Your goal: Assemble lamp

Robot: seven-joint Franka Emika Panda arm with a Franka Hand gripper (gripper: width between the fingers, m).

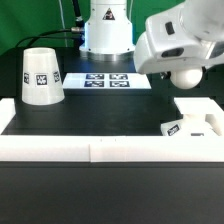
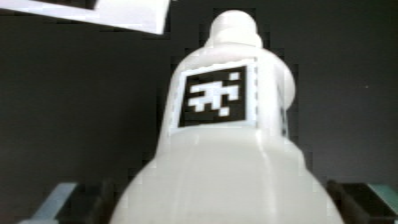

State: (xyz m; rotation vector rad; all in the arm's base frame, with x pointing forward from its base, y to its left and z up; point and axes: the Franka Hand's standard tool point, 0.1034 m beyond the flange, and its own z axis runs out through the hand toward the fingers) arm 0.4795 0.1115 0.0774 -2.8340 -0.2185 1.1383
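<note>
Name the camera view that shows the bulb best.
The wrist view: the bulb fills the picture, its tag facing the camera, held by the gripper. The exterior view shows only its rounded end, small, under the arm.

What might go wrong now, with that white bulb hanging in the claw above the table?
1. The claw holds the bulb in mid-air by its smooth, rounded plastic. It may slip or tilt in the grip, and even fall.
2. The bulb hangs not yet over the base, which lies loose on the table. If it comes down off-centre, it probably won't seat and could shove the base aside.
</note>
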